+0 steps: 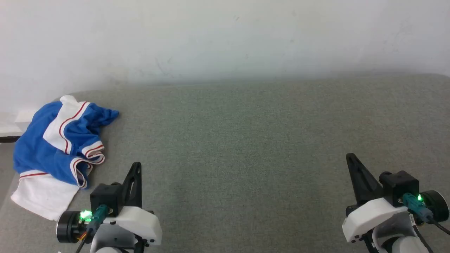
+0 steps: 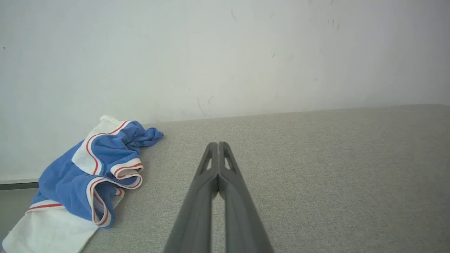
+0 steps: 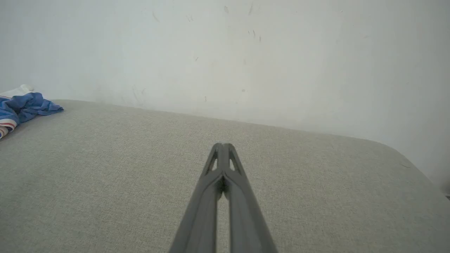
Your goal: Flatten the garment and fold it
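Fingers [image 2: 197, 196] of the left gripper [image 1: 137, 165] are pressed flat together with nothing between them, pointing away from the robot over the near edge of the table [image 1: 246, 147]. The right gripper [image 1: 349, 157] is the same: closed on nothing and aimed forward, well off to the other side. To me this looks like a resting stance. Both arms are parked low and apart, which leaves the middle of the grey cloth-covered table bare, and that is probably where the spreading is meant to happen.

Just ahead and to the left of the left gripper lies the garment [image 1: 52, 147]. It is near the gripper but not touching it, crumpled into a heap at the table's far-left corner close to the pale wall [image 1: 225, 42]. Blue cloth is bunched over itself, the red-striped white trim curls up in loops, and a white panel trails toward the table's left edge. I can't tell whether that panel hangs over. No lettering shows, so the front is probably folded inward.

Flattening has not begun. I'd guess the left arm reaches first, since it is close and the right is well apart.
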Controlling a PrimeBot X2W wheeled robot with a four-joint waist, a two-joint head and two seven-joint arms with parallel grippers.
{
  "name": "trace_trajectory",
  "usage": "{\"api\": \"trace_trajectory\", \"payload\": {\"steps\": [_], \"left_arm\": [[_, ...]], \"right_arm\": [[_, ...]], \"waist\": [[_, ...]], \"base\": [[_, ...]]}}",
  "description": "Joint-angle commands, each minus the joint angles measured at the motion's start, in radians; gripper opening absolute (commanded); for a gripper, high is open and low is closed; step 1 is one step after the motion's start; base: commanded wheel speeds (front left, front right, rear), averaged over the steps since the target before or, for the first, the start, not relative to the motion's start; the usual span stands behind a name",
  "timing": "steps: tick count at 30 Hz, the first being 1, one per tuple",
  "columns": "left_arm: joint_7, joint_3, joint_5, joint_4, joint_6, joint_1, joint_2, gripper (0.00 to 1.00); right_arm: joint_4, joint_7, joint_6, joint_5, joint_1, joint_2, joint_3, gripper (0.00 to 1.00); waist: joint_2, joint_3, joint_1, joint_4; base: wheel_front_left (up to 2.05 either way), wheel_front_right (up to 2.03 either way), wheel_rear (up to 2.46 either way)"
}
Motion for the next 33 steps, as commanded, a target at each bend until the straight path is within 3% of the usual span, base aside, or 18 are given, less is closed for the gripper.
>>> {"api": "trace_trajectory", "payload": {"steps": [1, 33], "left_arm": [[0.000, 0.000, 0.007, 0.002, 0.006, -0.012, -0.002, 0.00], [0.000, 0.000, 0.007, 0.002, 0.006, -0.012, -0.002, 0.00]], "right_arm": [[-0.004, 0.000, -0.001, -0.005, -0.008, 0.003, 0.000, 0.00], [-0.004, 0.000, -0.001, -0.005, -0.008, 0.003, 0.000, 0.00]], "waist": [[0.0000, 0.000, 0.0000, 0.000], [0.0000, 0.000, 0.0000, 0.000]], "base": [[0.00, 0.00, 0.00], [0.00, 0.00, 0.00]]}}
